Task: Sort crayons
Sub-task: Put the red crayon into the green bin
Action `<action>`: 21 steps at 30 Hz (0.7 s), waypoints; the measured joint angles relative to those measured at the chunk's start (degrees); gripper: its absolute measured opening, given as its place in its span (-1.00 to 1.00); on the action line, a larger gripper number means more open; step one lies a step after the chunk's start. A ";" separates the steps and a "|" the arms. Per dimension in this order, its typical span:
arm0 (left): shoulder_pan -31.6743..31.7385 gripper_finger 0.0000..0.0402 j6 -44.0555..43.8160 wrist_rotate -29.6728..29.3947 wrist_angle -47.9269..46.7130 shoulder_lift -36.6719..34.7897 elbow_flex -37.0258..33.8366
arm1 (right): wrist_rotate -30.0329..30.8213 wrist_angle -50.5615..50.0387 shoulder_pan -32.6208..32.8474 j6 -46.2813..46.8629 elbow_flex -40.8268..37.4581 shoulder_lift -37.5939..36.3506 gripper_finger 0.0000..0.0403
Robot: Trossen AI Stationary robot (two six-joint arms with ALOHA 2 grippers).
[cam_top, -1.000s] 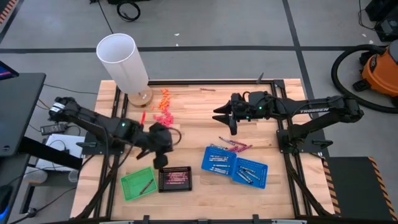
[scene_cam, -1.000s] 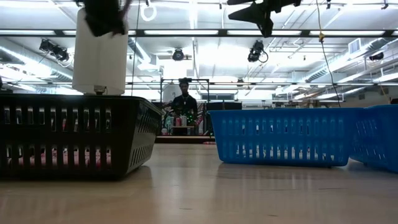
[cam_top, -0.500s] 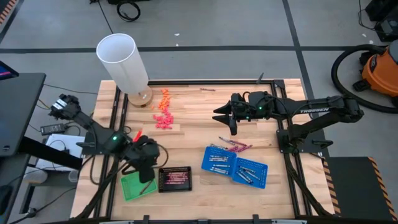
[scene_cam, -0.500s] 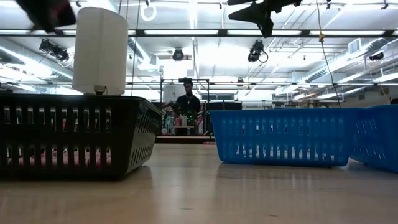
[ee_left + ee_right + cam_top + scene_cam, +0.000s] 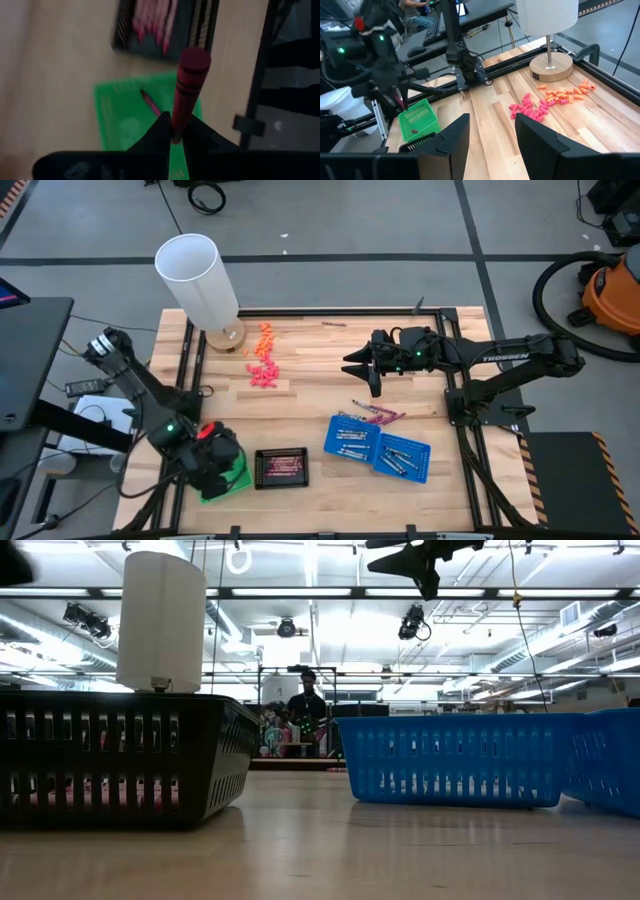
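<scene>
The left gripper (image 5: 172,135) hangs over the green basket (image 5: 238,478) at the near left of the table (image 5: 310,370), its jaws clamped on the lower end of a dark red crayon (image 5: 186,85) that stands up between them. In the left wrist view one dark red crayon already lies inside the green basket, and the black basket (image 5: 282,467) just above it holds a row of pink to magenta crayons. The held crayon looks about ready to be dropped into the green basket.

The right gripper (image 5: 374,381) waits above the middle of the table, toward the far right, with its jaws apart and nothing between them.

Sorting appears well advanced but not finished. The two blue baskets (image 5: 352,438) at the near right each hold several pale grey-silver crayons. A small bunch of magenta and dark red crayons (image 5: 378,414) lies loose on the table just beyond the blue baskets, between them and the right gripper, and a single stick (image 5: 333,324) rests near the far edge of the table. These seem to be what is left to sort.

The heap of stubby orange and pink pieces (image 5: 263,358) near the base of the white lamp (image 5: 198,280) at the far left lies apart from all the baskets.
</scene>
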 joint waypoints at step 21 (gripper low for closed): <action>0.43 -0.73 -27.96 20.96 20.28 0.02 -20.52 | 0.46 -0.35 -0.06 -2.00 0.00 0.00 -0.17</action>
